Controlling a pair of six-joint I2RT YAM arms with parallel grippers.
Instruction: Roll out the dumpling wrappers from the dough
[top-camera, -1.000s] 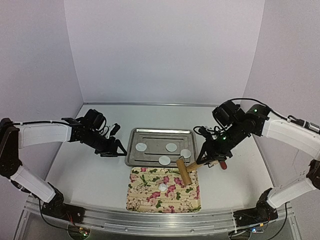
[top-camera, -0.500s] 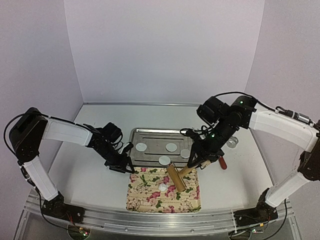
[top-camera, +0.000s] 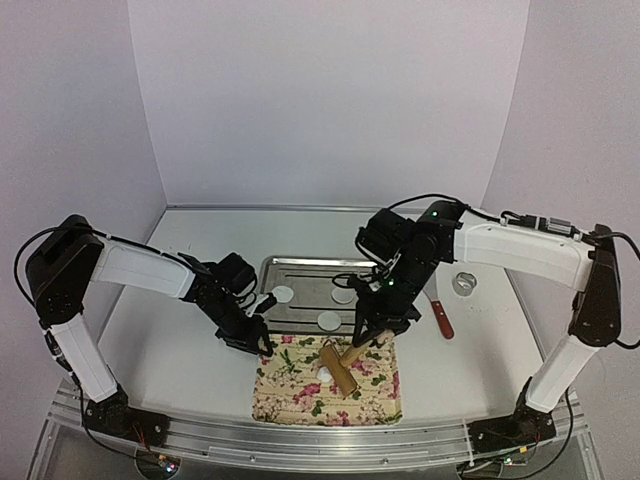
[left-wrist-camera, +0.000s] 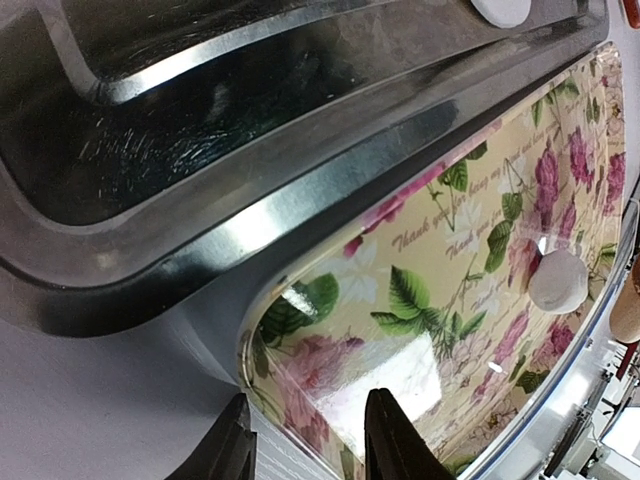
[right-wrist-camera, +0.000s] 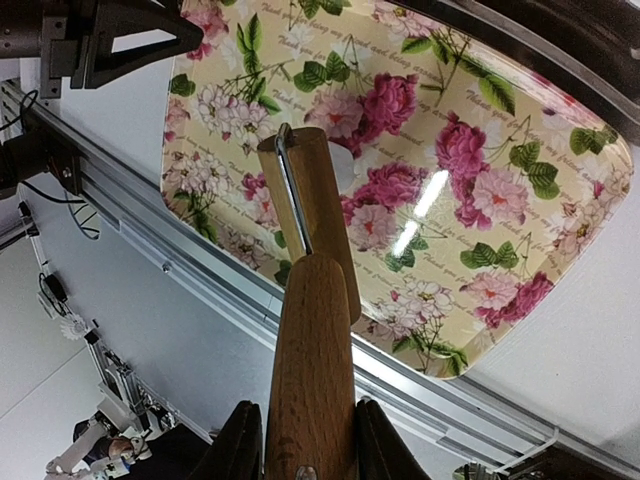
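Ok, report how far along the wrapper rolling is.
Done: four flat dumpling wrappers lie on the metal tray. In hand: the right gripper holds the rolling pin over the floral board, next to a small dough lump not yet flattened; the left gripper sits open at the board's corner. Left, probably: roll that lump flat and move it to the tray.

A shallow metal tray (top-camera: 305, 270) sat in the middle of the desk (top-camera: 160, 340), its near rim right against a glossy floral board (top-camera: 290, 395) (pink roses on cream). Off to the right lay a red-handled knife (top-camera: 441, 320), a small metal ring (top-camera: 463, 284) near it.
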